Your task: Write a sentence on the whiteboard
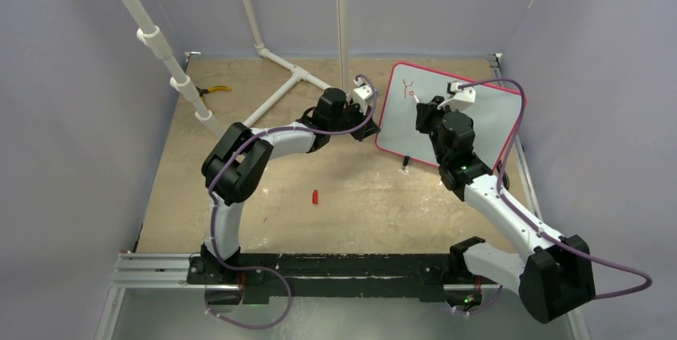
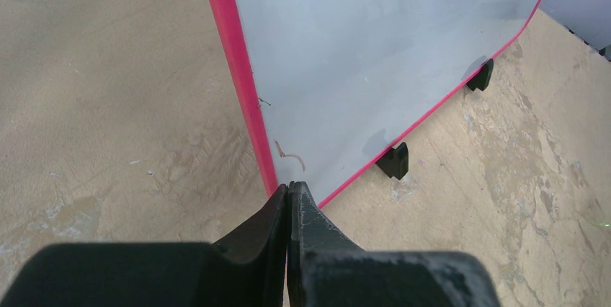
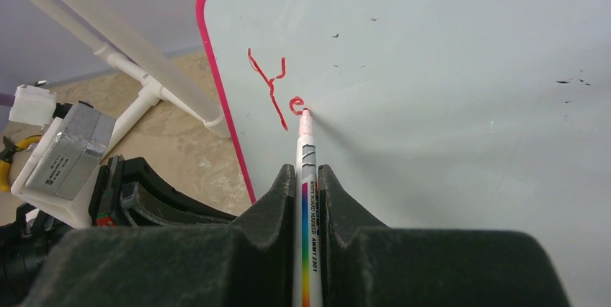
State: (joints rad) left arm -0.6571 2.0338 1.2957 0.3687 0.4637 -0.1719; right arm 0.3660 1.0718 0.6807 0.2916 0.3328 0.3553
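One whiteboard fills the far right of the table, propped up on black feet, long axis running left to right, face tilted toward the arms. Scuffed tan tabletop, lilac walls, white pipes at the back. At its lower left corner, the left fingers pinch the red frame. The right fingers clamp the marker, which points away from the wrist with its tip touching the board. The sentence reads only a red "Y" and a small loop. Barrel print is too small to read.
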